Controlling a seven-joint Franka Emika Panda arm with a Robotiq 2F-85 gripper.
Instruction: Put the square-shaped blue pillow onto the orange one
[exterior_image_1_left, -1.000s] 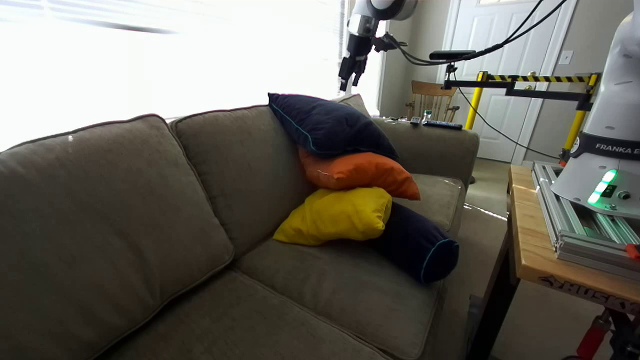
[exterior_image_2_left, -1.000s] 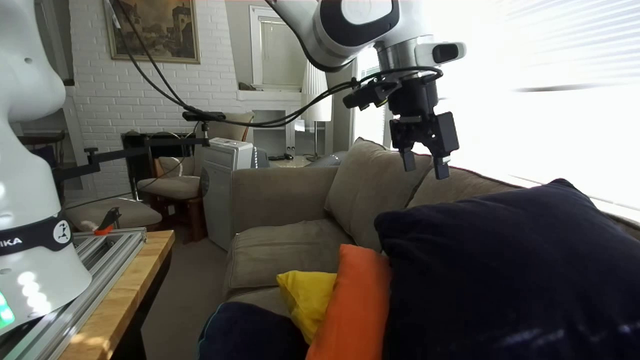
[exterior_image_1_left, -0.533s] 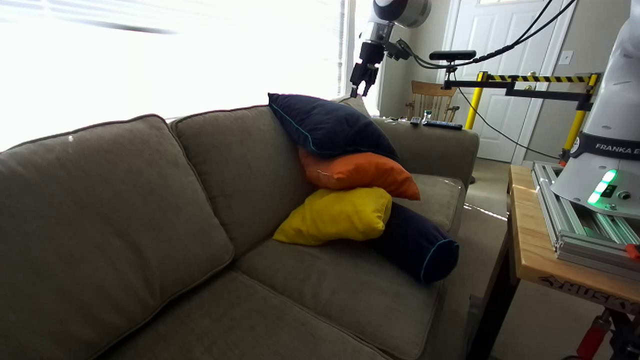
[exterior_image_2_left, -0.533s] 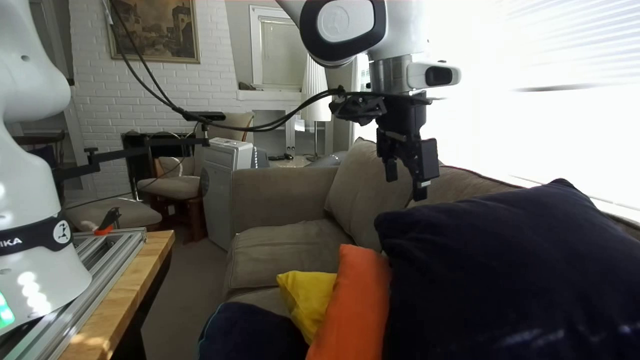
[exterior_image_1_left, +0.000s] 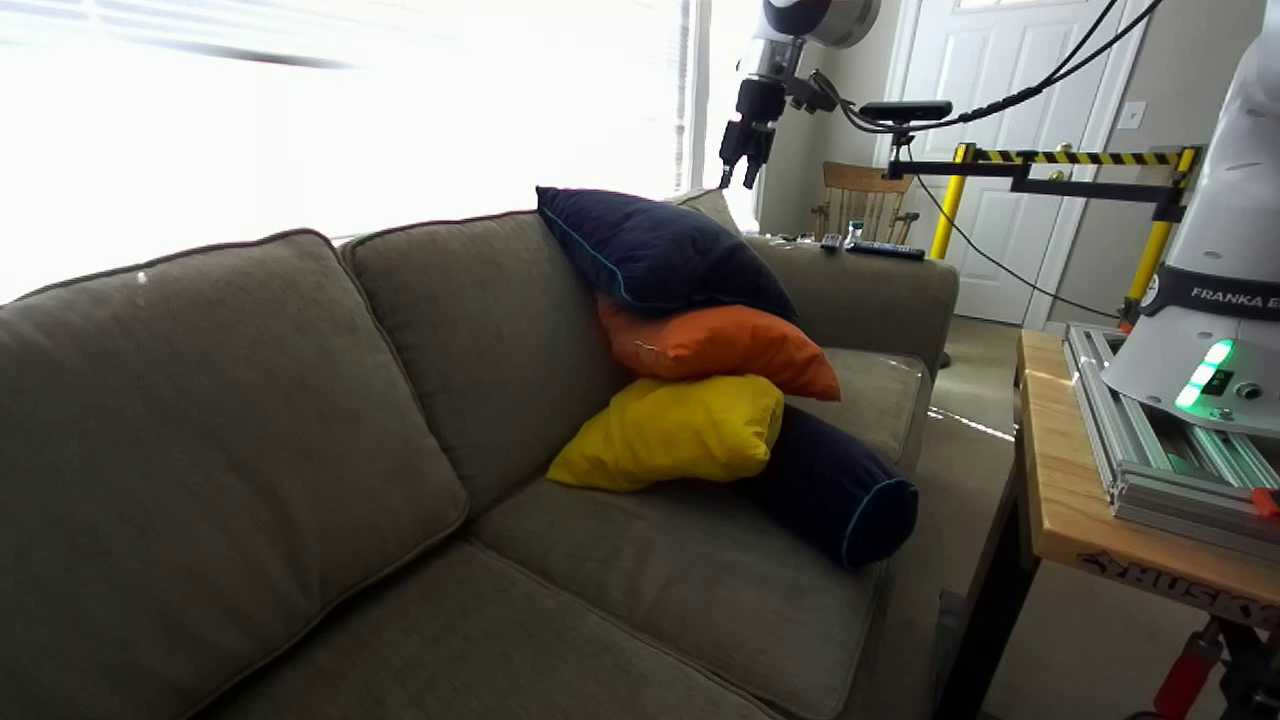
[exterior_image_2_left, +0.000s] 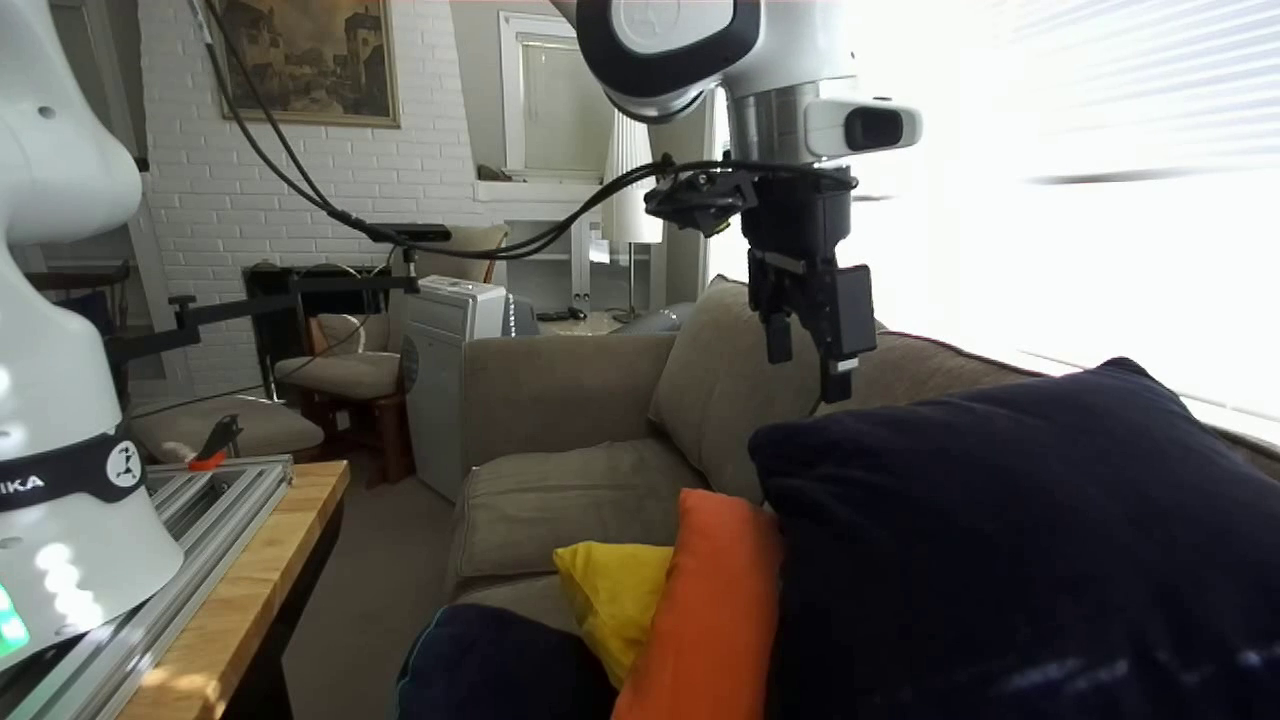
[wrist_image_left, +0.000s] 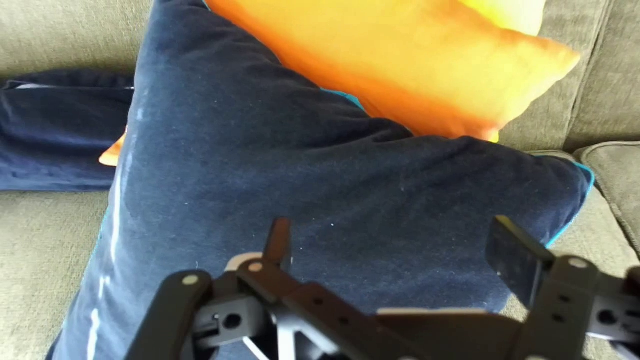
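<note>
Wrist view, velvety square navy pillow (wrist_image_left: 260, 165) overlapping smooth orange pillow (wrist_image_left: 395, 60), jaws spread above

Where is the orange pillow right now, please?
Just right of centre in both exterior views, the orange pillow lies between the yellow pillow and the square blue one.

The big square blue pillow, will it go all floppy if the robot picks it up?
The square blue pillow would probably sag: it wrinkles along the edge beside the orange pillow. It's likely light for its size, since it looks puffy and stuffed. It might slide if pushed, because it lies slanted.
</note>
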